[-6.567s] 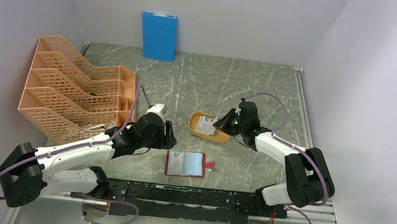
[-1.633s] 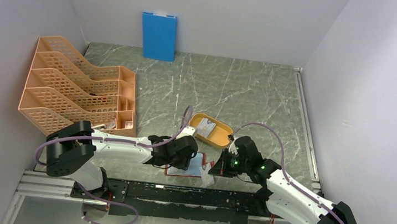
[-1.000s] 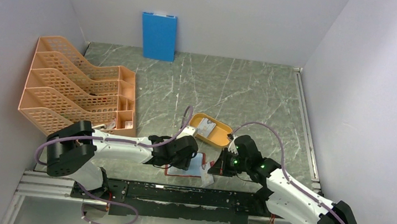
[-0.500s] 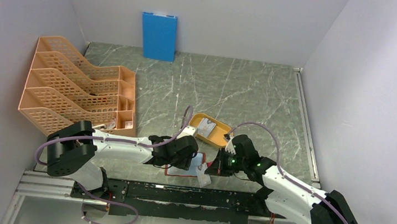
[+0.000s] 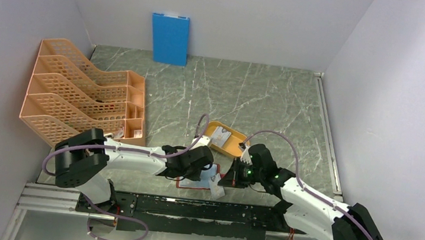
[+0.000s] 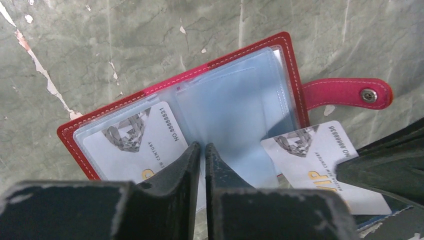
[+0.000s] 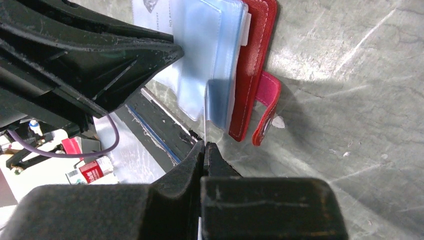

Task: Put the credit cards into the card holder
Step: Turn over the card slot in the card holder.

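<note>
Card holder (image 6: 165,82) lies open and flat on the marbled green table (image 5: 260,95), at about 6 o'clock of the tabletop near the arm bases, between the 2 grippers. In the left wrist view its red cover spreads wide, clear sleeves (image 6: 230,110) fan over the middle, and the pink snap tab (image 6: 345,93) sticks out at 3 o'clock.

1 pale card (image 6: 135,145) with a diamond mark already sits in the pocket on the 9 o'clock half.

The left gripper (image 6: 202,150) comes in from 6 o'clock of that view. Its fingers stand almost together with only a thin slit between them, and they pinch a clear sleeve of the card holder.

The right gripper (image 7: 205,147) is clamped tight on a credit card (image 6: 315,165). Its own camera sees that card edge-on. The card lies at 4 o'clock of the open holder, below the snap tab, with 1 corner touching or overlapping the sleeves; I cannot tell whether it has entered a pocket.

At 1 o'clock of the holder, just apart from it, a yellow-orange tray (image 5: 235,149) holds more pale cards (image 5: 222,136). An orange mesh rack (image 5: 75,99) stands at 9 o'clock of the table, and a blue board (image 5: 169,38) leans upright against the wall at 12 o'clock.
</note>
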Available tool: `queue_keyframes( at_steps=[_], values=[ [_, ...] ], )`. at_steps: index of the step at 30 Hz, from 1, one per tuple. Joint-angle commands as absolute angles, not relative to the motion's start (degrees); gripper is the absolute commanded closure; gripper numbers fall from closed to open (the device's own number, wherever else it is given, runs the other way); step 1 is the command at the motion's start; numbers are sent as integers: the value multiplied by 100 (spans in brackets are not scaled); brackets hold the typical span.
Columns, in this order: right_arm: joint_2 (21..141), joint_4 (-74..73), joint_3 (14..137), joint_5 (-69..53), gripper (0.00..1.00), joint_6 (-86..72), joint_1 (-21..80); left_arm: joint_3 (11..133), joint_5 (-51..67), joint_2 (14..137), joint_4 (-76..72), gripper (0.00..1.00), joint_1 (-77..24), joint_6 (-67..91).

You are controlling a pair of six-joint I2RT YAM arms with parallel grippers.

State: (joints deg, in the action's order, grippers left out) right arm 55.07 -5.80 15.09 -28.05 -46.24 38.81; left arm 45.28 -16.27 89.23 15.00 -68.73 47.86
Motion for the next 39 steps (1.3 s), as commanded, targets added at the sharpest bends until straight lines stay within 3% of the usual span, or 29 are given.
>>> queue_keyframes(
  at_steps=[1, 4, 32, 39],
  values=[
    [5220, -922, 1613, -2739, 100, -4496, 3937, 4535, -1835, 9072, 1847, 89, -6873, 4802],
    [4945, -1211, 1652, -2635, 100, -4473, 3936, 4520, -1863, 9092, 1873, 95, -6865, 4833],
    [5598, 134, 1553, -3335, 100, -4965, 3970, 4456, -1805, 8882, 1824, 95, -6825, 4914],
    [5684, 204, 1553, -3287, 100, -5004, 3995, 4526, -1883, 8463, 2005, 83, -6803, 4890]
  ],
)
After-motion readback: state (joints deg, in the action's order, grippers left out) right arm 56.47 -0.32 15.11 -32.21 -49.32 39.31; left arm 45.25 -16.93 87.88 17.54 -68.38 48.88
